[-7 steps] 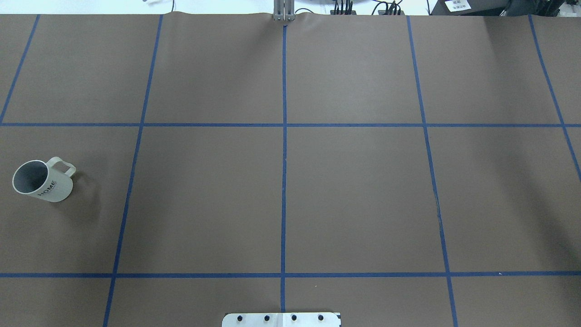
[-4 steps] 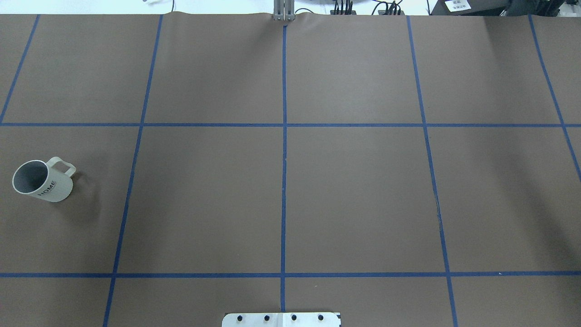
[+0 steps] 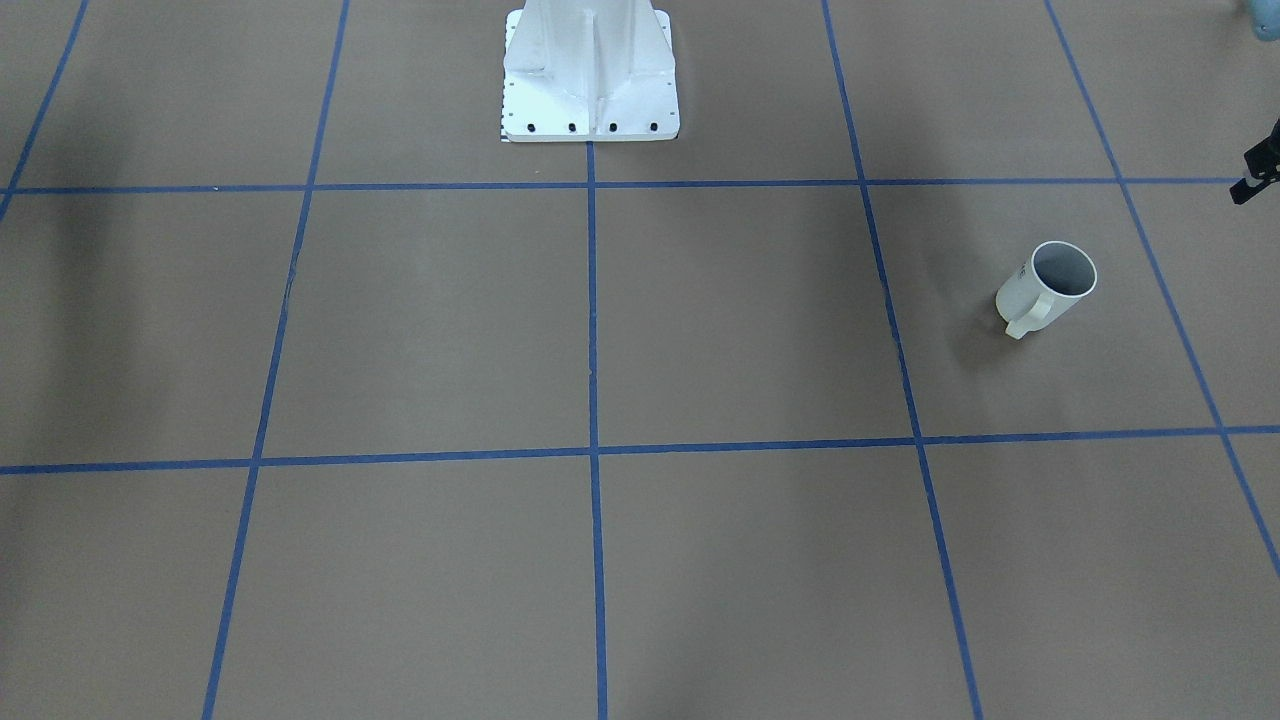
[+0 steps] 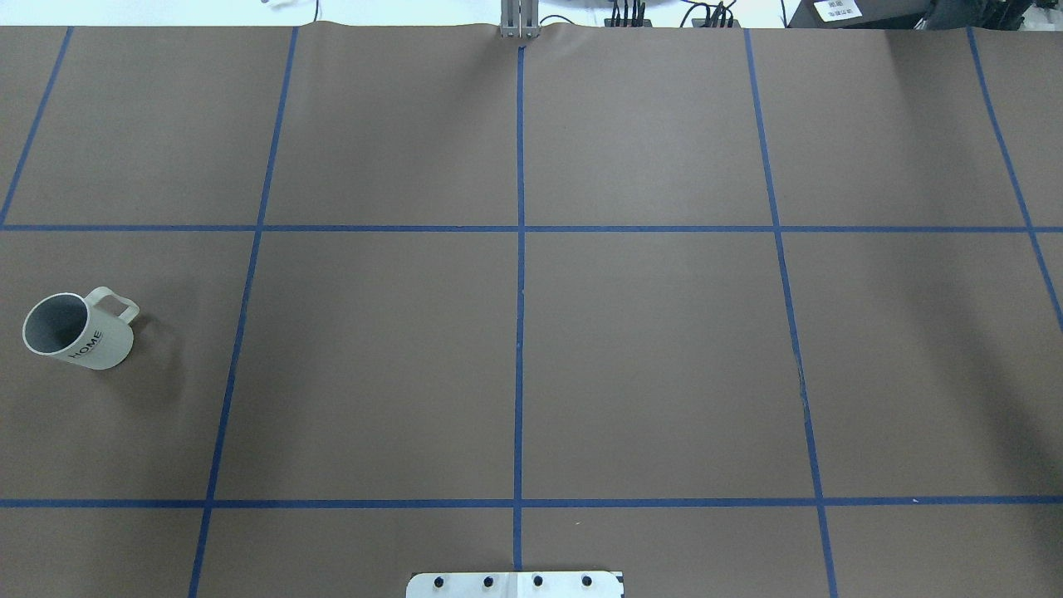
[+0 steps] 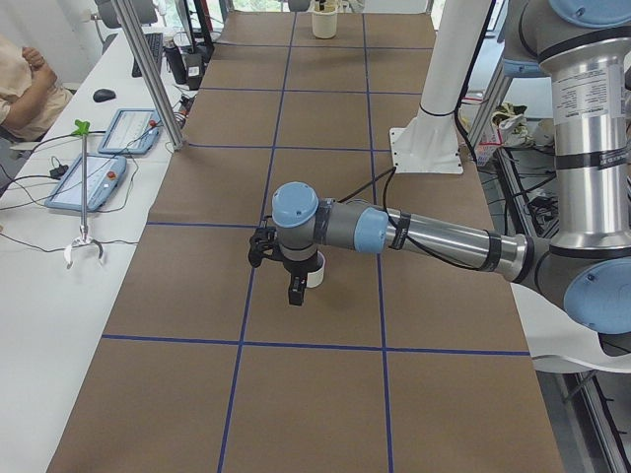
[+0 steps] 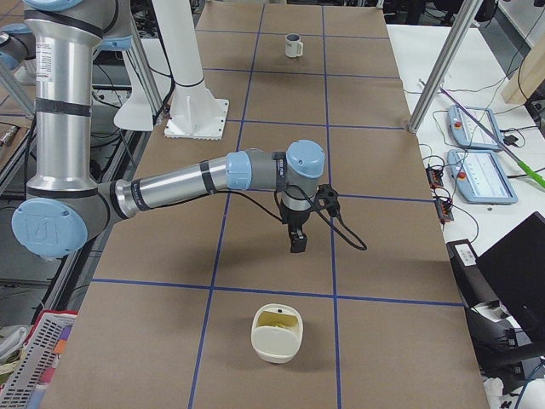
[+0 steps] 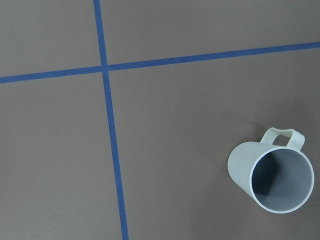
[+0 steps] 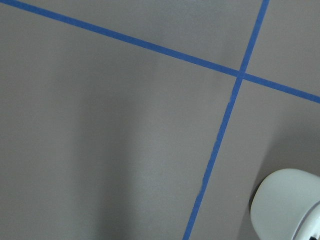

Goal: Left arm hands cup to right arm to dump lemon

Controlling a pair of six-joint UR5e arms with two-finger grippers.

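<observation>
The cup [image 4: 98, 349] was a white cylindrical mug with a grey inside, one loop handle and the dark word HOME printed on its wall. It stood upright on the brown-covered table [image 4: 648, 357], in the middle row of the squares marked by blue tape lines [image 4: 519, 332], close to the table's end on the robot's left, with its handle turned away from the robot and toward the table's centre. The left gripper [image 5: 295, 294] hung above the table just beside the cup on the side toward that end, apart from it, its fingers pointing down. From the side view I could not tell whether its jaws were parted or together. The left wrist camera looked down on the cup's [image 7: 240, 165] open mouth at the lower right of its view. The right gripper [image 6: 297, 243] hung over the other half of the table, well apart from the cup, not far from a cream container [image 6: 274, 345]. Its jaws could not be judged either. Compared with the overhead pictures from a second before, the cup had kept the same spot and the same turn of its handle.
</observation>
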